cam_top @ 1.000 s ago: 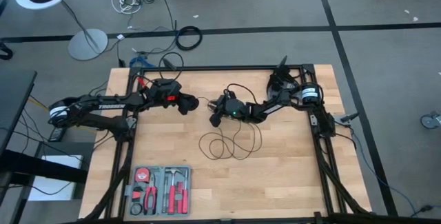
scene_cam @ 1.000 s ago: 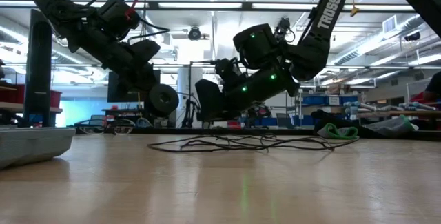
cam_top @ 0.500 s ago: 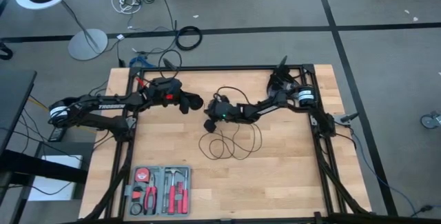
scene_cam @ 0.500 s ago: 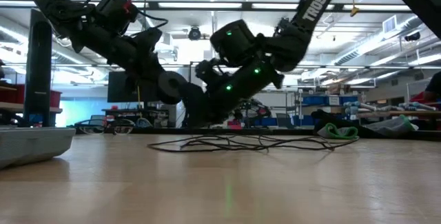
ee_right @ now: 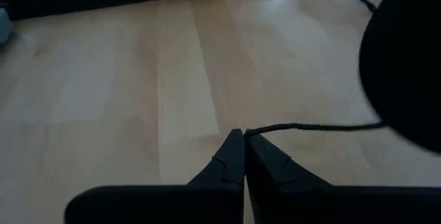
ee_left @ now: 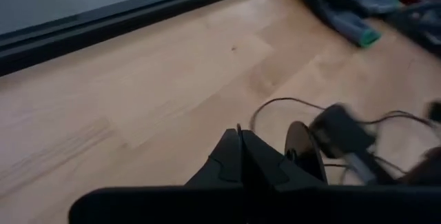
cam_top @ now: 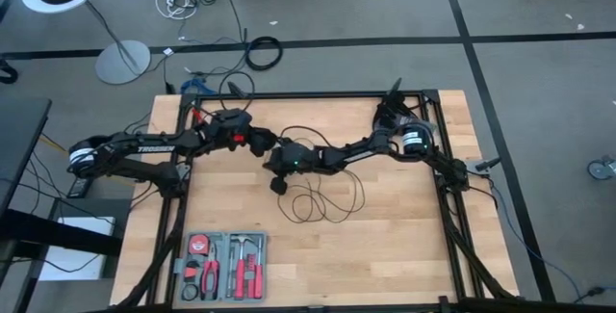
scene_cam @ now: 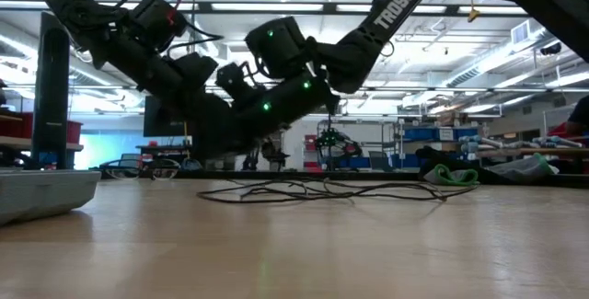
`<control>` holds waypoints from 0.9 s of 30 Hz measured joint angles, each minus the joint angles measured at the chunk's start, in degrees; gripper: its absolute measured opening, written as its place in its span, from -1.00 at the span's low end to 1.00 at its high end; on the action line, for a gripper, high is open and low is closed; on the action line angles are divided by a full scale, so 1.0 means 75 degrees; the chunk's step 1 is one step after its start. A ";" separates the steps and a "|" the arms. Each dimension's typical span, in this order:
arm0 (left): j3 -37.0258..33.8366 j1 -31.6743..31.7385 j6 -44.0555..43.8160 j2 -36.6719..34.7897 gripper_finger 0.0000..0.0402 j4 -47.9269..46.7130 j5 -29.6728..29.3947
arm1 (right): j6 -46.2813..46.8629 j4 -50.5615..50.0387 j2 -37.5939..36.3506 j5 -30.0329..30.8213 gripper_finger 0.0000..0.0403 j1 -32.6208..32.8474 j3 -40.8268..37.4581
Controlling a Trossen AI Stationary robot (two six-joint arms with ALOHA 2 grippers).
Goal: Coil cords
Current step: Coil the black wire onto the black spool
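The thin black cord (cam_top: 327, 195) lies in loose loops on the wooden table (cam_top: 404, 246), also seen flat in the low view (scene_cam: 322, 189). My left gripper (ee_left: 239, 133) is shut and raised over the table's far left (cam_top: 270, 145). My right gripper (cam_top: 279, 185) reaches across from the right, just near of the left one. It is shut on a strand of the cord (ee_right: 244, 134). My left gripper is shut with a short stub of cord (ee_left: 238, 125) showing at its fingertips, next to my right gripper. The fingers hide what lies between them. My right gripper is held clear of the table. My right gripper pinches one strand of the cord (ee_right: 258, 130) between its two fingertips. The fingers slant down toward the table's left. The strand runs sideways off the tips, fairly straight, above the wood.
A tray of red-handled tools (cam_top: 224, 265) sits at the near left. The black table frame (cam_top: 318, 95) runs along the far edge. A green and grey bundle (scene_cam: 456, 175) lies at the far side. Bare wood spreads to the near right.
My right gripper has swept toward the table's left edge and a little nearer, rolling as it went, and now stands close beside the left gripper. The loops on the table have stayed where they were. My left gripper has kept its place.
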 joint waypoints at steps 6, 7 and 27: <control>0.0009 -0.0179 0.0037 -0.0005 -1.00 -0.0137 -0.0387 | -0.0220 0.0345 -0.0060 -0.0681 -1.00 -0.0235 0.0087; 0.0009 -0.0200 0.0040 -0.0005 -1.00 -0.0141 -0.0436 | -0.0223 0.0354 -0.0060 -0.0840 -1.00 -0.0300 0.0133; 0.0017 -0.0245 0.0259 -0.0007 -1.00 -0.0984 0.0154 | -0.0768 -0.1007 -0.0521 -0.2370 -1.00 -0.1186 0.0860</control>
